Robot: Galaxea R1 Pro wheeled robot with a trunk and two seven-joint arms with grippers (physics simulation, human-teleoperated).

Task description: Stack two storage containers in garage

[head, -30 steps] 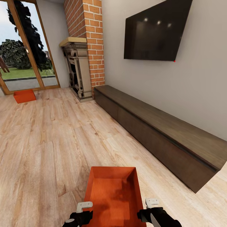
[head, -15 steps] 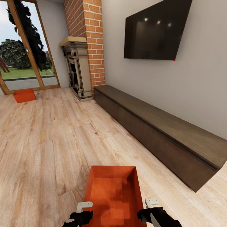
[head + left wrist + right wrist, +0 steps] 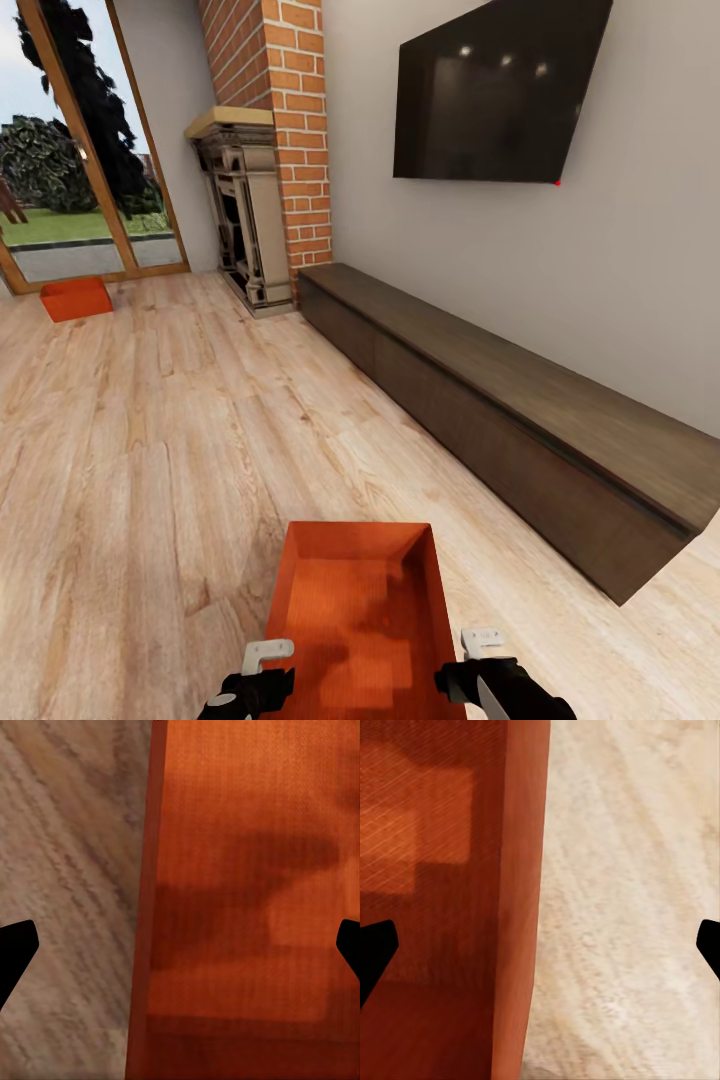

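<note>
Two orange bins (image 3: 355, 610) (image 3: 76, 298), wood plank floor (image 3: 180, 440)

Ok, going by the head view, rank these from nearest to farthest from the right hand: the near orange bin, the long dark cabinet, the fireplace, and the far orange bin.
From the right hand:
1. Near orange bin, directly beside it, between both hands.
2. Long dark cabinet, along the right wall.
3. Fireplace, beyond the cabinet's far end.
4. Far orange bin, far left by the glass doors.
</note>
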